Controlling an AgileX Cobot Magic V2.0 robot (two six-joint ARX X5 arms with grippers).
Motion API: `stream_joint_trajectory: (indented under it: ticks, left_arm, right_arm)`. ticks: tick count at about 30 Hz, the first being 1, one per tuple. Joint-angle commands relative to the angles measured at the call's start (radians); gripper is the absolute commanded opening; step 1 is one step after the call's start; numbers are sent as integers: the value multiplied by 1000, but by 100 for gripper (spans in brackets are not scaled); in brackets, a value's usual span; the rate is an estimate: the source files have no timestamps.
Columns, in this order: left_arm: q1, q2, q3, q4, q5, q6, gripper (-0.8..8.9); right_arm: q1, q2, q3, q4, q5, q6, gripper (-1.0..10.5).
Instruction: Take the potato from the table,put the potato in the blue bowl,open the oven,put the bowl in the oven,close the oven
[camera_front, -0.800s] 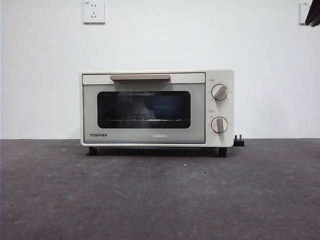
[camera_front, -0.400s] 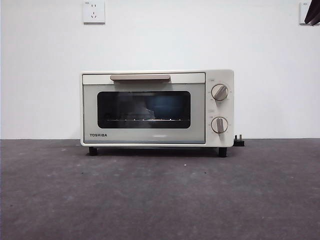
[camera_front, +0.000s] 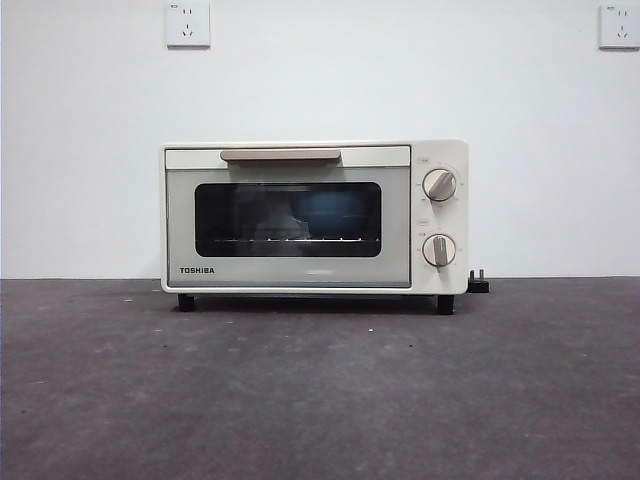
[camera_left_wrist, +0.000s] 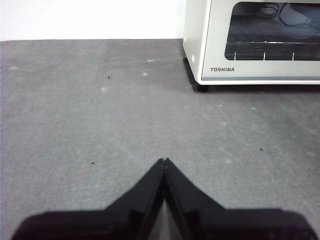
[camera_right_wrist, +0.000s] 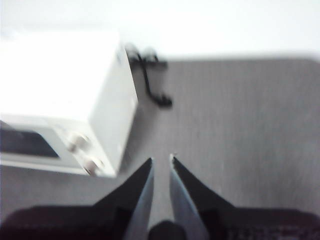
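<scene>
Black arm tip gone from top right corner of front view since earlier frames; nothing else shifted. We see oven (camera_front: 314, 218) shut on table (camera_front: 320, 400), blue bowl (camera_front: 335, 213) visible behind glass. Potato not visible; presumably in bowl, we cannot confirm. Left gripper (camera_left_wrist: 164, 162) low over bare table near oven's front corner, jaws pressed together, empty. Right gripper (camera_right_wrist: 161, 159) raised beside oven's knob end, jaws slightly parted, empty. We judge closing step finished; next move calls only for parking arms.
</scene>
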Motion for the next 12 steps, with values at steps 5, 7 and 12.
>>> stream_joint_trajectory:
  ticks: [5, 7, 12]
  left_arm:
    - [4, 4, -10, 7, 1, -7, -4]
    - [4, 4, -10, 7, 0, -7, -4]
    - [4, 5, -10, 7, 1, -7, -4]
  right_arm:
    - [3, -267, -219, 247, 110, -48, 61]
    - [3, -355, -350, 380, 104, -35, 61]
    - [3, -575, -704, 634, 91, 72, 61]
